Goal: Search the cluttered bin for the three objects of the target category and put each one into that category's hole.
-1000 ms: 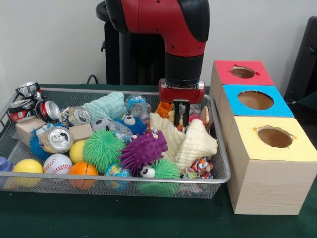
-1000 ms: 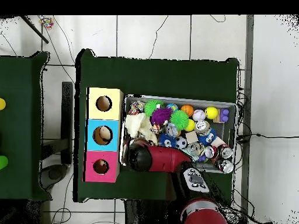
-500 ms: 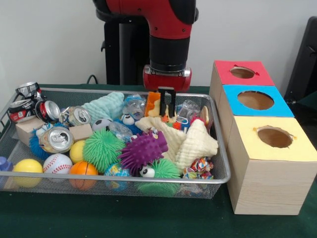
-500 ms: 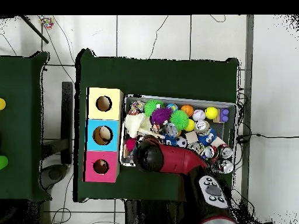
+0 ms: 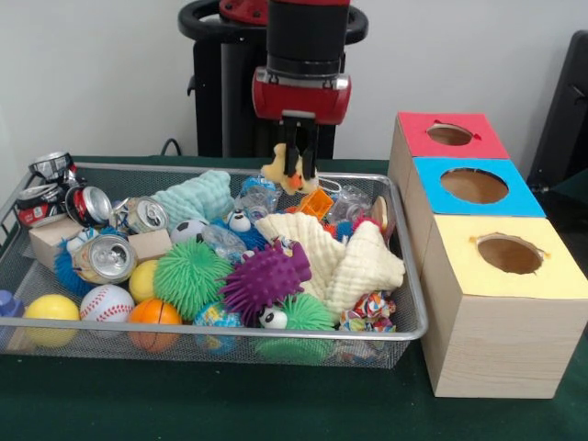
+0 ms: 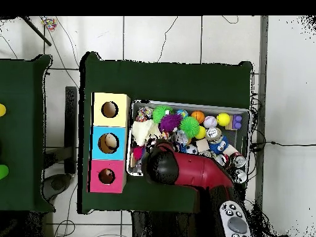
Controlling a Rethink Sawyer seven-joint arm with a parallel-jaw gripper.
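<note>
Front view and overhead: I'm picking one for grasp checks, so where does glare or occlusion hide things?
Front view: even light, the gripper and the small yellow toy it pinches show clearly. Overhead view: the red arm covers the gripper and part of the wire bin.

Red arm (image 5: 301,37) vertical, gripper (image 5: 298,173) pointing down, fingers (image 5: 289,152) closed, raised.

In the overhead view the red arm (image 6: 185,170) hides the gripper and the wire bin's (image 6: 242,111) near-left contents, including whatever the gripper holds.
</note>
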